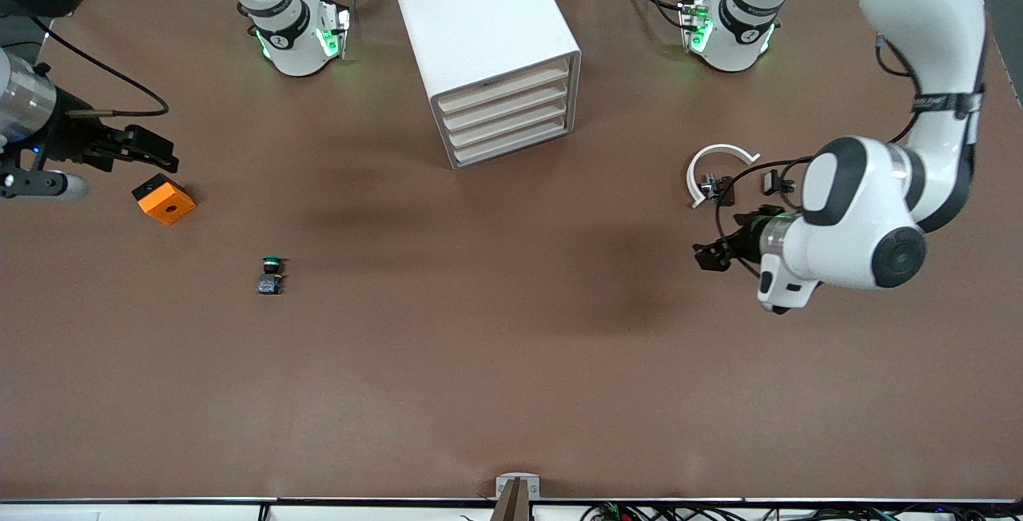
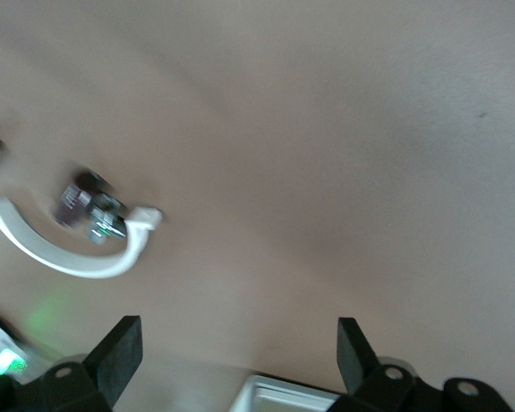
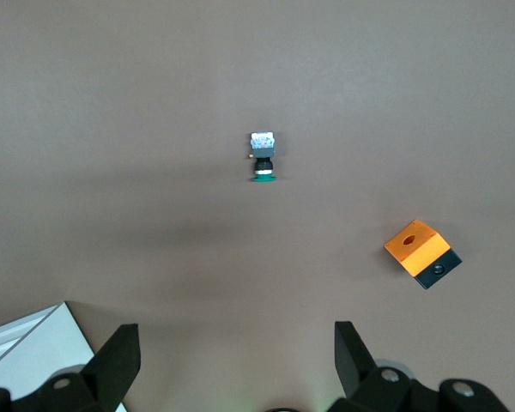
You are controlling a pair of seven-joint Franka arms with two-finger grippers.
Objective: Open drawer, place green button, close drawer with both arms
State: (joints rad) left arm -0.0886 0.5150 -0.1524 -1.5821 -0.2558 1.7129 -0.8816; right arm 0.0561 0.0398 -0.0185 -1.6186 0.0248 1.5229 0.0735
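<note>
The white cabinet stands at the back middle of the table with its four cream drawer fronts shut; the drawer is one of them. The button, green cap on a black body, lies on the table toward the right arm's end, and it also shows in the right wrist view. My right gripper is open and empty over the table beside the orange-and-black cube; in its wrist view the gripper holds nothing. My left gripper is open and empty over bare table toward the left arm's end, as its wrist view shows.
A white curved ring piece with small black clips lies toward the left arm's end, also in the left wrist view. The cube shows in the right wrist view. A cabinet corner shows between the left fingers.
</note>
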